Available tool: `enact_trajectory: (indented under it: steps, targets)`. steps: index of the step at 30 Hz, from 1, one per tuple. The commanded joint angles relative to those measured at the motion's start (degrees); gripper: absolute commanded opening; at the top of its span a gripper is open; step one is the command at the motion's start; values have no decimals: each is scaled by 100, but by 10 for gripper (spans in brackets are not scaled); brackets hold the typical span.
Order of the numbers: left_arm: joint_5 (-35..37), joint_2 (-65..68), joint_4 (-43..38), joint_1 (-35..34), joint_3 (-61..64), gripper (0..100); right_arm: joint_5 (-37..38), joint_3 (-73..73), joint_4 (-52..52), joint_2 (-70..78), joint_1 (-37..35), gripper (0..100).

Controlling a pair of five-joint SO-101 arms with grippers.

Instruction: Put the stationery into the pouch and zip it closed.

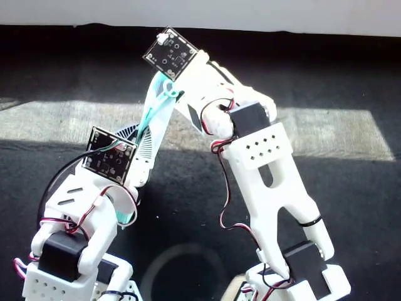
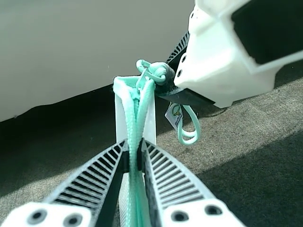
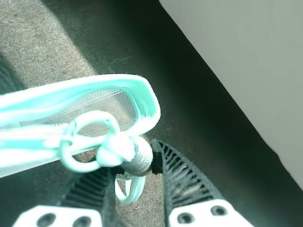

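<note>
Mint-and-white pouch held in the air between both tools.

The pouch (image 1: 154, 125) hangs above the dark bench (image 1: 351, 207), stretched between the arms. The left tool (image 2: 136, 147) is clamped tight on the pouch's mint zipper edge, its ribbed fingers (image 2: 171, 180) pressed to either side. The right tool (image 3: 136, 157) is closed around the knotted pull cord (image 3: 118, 150) at the pouch's far end, with a cord loop (image 2: 188, 131) dangling below. The bench spreads out under both arms, crossed by a sunlit band (image 1: 332, 132), and its far edge meets a pale wall (image 1: 250, 12).
</note>
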Motion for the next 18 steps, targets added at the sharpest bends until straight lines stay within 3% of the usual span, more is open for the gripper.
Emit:
enact_trajectory:
  steps: [1,11,18]
  targets:
    - [53,-48,97,-40,-295,10,70,-154,-119,92,330,6]
    - [62,-110,484,-40,-347,10,70,-163,-180,585,365,6]
    - [35,-1007,536,-40,127,10,70,-180,-558,927,673,6]
